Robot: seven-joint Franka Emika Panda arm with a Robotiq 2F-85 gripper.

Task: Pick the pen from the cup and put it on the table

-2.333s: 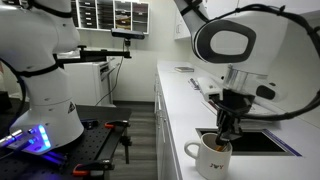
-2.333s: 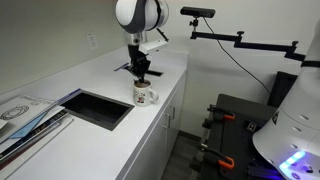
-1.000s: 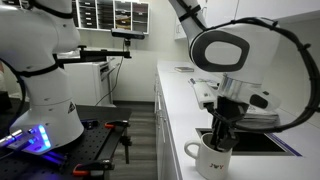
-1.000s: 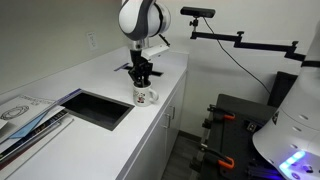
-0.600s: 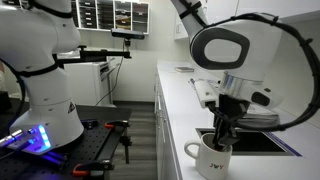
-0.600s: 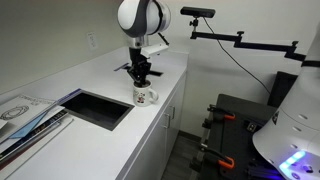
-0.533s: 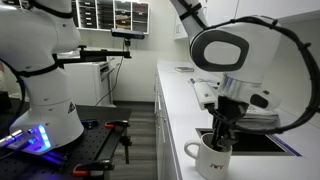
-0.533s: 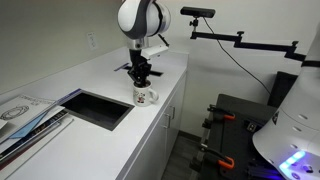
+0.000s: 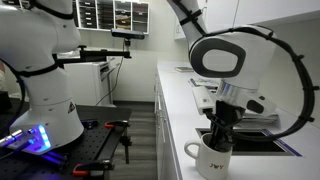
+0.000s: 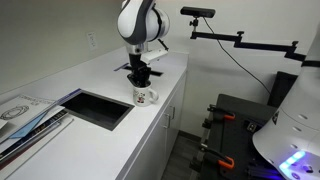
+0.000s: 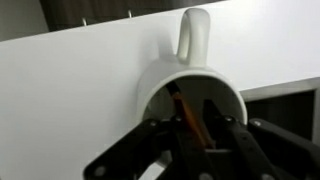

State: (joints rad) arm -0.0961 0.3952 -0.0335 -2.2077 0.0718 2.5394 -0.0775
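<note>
- My pincer (image 11: 197, 140) comes up from the bottom centre of the wrist view, its fingers (image 11: 224, 128) dipped inside the mouth of the cup (image 11: 152, 88)
- The pen (image 11: 183, 108) leans inside the cup, slanting down between my two fingers
- The gap between them is narrow, but I cannot tell whether the pads press on the pen
- The cup's loop handle (image 11: 193, 30) points to the top of that frame, over the white table (image 11: 70, 90)
- In both exterior views the cup (image 9: 210, 156) (image 10: 145, 96) stands upright on the table, my pincer (image 9: 222, 130) (image 10: 140, 78) right above it
- The dark recess (image 10: 98, 108) lies left of the cup in an exterior view
- Papers and booklets (image 10: 25, 115) sit at the lower left edge
</note>
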